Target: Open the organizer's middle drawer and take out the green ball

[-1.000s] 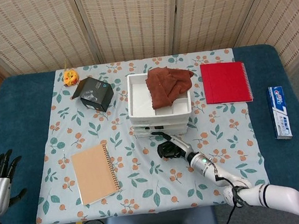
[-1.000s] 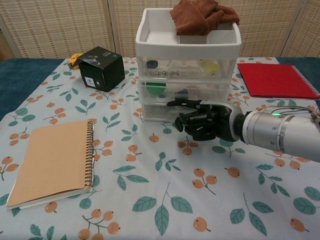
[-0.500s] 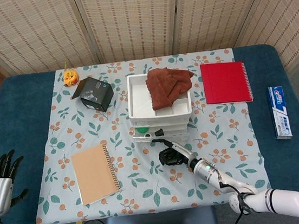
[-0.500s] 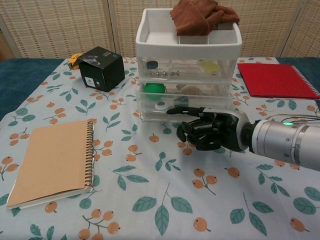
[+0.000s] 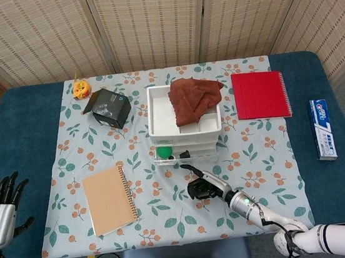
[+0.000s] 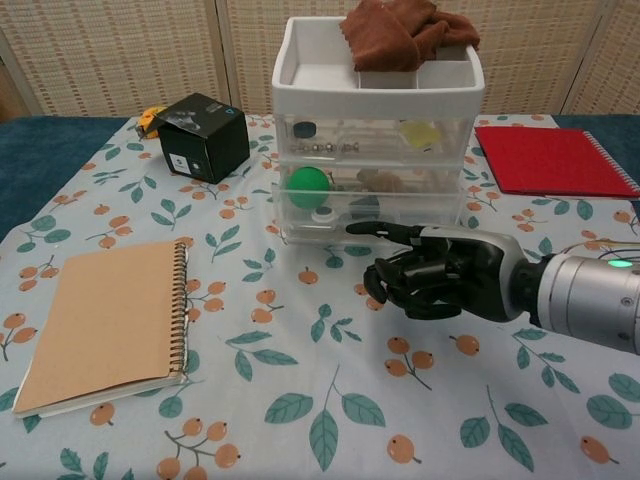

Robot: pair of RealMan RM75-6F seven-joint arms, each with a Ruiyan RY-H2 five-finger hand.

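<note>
Drawer is out far enough — we see the green ball at its left end, so our right hand, fingers curled on nothing, should uncurl and reach over the front lip.

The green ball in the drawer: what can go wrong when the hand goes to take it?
1. The green ball sits at the drawer's left end, while the right hand is further right; it must shift sideways.
2. The drawer shows little opening, so the fingers may not fit.
3. Pushing could slide the organizer.
</note>
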